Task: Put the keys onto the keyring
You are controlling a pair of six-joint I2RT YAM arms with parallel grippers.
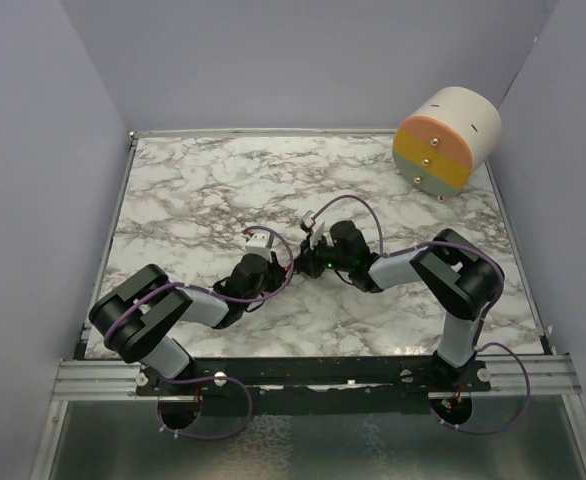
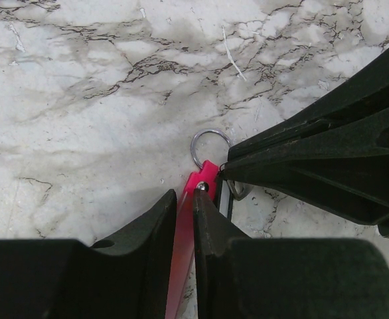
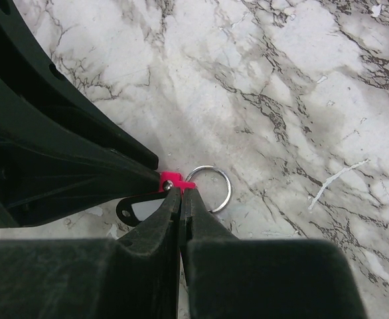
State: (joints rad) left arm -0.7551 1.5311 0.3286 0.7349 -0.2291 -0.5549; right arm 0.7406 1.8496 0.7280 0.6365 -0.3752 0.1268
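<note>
The keyring is a pink strip (image 2: 206,174) with a thin metal ring (image 2: 211,131) at its end, resting low over the marble. My left gripper (image 2: 184,193) is shut on the pink strip just behind the ring. My right gripper (image 3: 181,189) is shut, its tips against the strip's pink end (image 3: 169,177) where the ring (image 3: 208,167) attaches. The key's black head (image 3: 123,212) shows flat beside my right gripper's left finger; its shaft is hidden. In the top view both grippers (image 1: 298,263) meet tip to tip mid-table and hide most of the key and keyring.
A round drum (image 1: 448,140) with an orange, yellow and grey face and small pegs lies at the back right corner. Grey walls close the marble table (image 1: 203,190) on three sides. The right arm's fingers (image 2: 314,153) fill the right of the left wrist view.
</note>
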